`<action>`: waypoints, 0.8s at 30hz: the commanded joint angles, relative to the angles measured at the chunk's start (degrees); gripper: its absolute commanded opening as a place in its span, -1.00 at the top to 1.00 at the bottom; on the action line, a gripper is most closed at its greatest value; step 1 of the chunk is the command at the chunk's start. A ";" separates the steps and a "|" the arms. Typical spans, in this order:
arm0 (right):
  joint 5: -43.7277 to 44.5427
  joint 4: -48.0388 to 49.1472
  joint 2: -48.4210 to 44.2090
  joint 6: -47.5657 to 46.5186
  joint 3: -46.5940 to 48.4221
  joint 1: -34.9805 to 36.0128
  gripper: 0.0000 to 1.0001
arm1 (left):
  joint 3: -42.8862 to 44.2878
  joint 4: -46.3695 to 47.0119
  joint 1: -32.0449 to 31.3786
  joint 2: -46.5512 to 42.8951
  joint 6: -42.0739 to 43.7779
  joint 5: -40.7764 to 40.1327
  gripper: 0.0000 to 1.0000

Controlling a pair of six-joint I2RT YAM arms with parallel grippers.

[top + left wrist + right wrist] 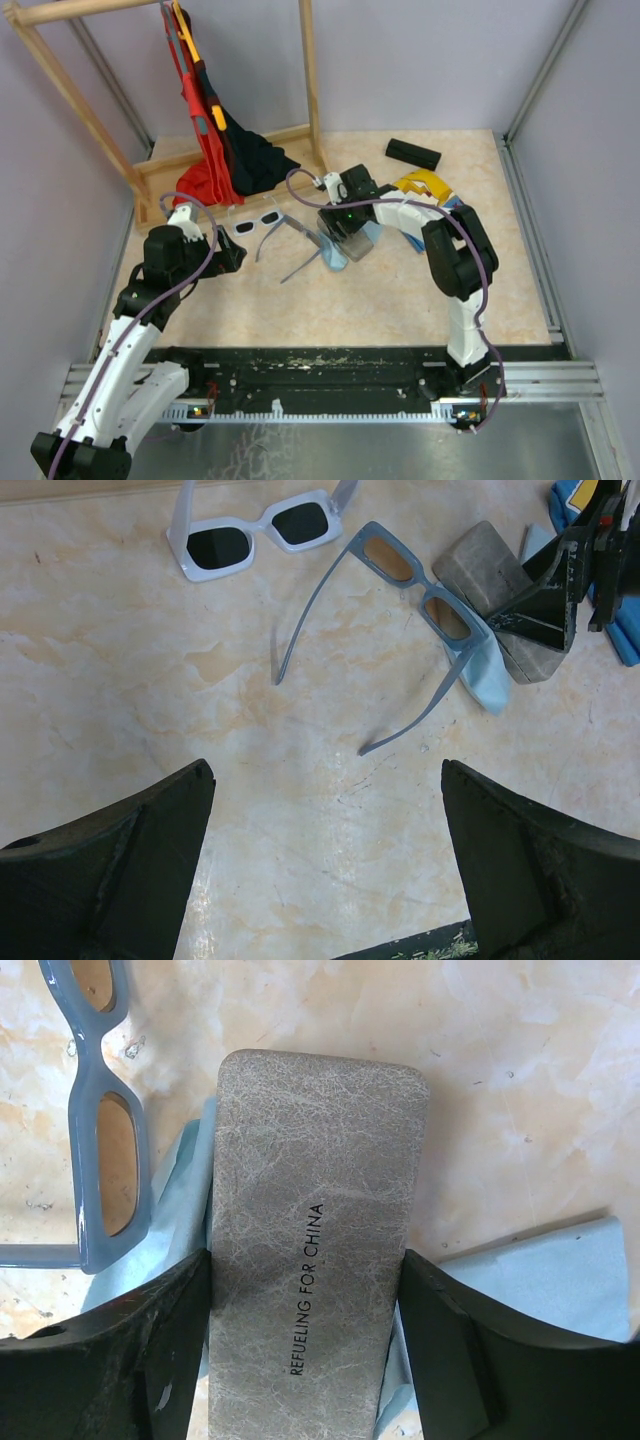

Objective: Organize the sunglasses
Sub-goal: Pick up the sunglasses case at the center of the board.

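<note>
The white-framed sunglasses (262, 219) lie open on the table, also seen at the top of the left wrist view (255, 537). The grey sunglasses (308, 238) with long temples and amber lenses lie beside them (415, 580), their front partly on a light-blue cloth (485, 685). My left gripper (230, 255) hovers open and empty over bare table just near of both pairs (325, 850). My right gripper (340, 225) is shut on a grey oblong case (315, 1210), fingers against its two long sides, right beside the grey sunglasses (100, 1110).
A black case (413, 153) lies at the back right. A yellow and blue item (425, 185) sits behind the right arm. A wooden rack (310, 70) with red and black clothes (215, 150) stands at the back left. Another light-blue cloth (560, 1270) lies under the grey case.
</note>
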 commanded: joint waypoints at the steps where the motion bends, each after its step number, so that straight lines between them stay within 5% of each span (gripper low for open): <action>1: 1.62 3.00 -5.00 -0.17 2.13 1.03 -0.07 | 1.87 1.55 0.42 0.05 0.78 0.54 -1.00; 16: 4.96 3.31 -21.62 5.42 -6.11 0.99 0.07 | 1.78 1.36 0.42 -2.31 -1.29 -2.66 -1.00; 24: -1.53 5.87 -34.29 18.86 -18.43 0.99 0.19 | 0.98 1.94 0.51 -6.63 -4.55 -2.20 -1.00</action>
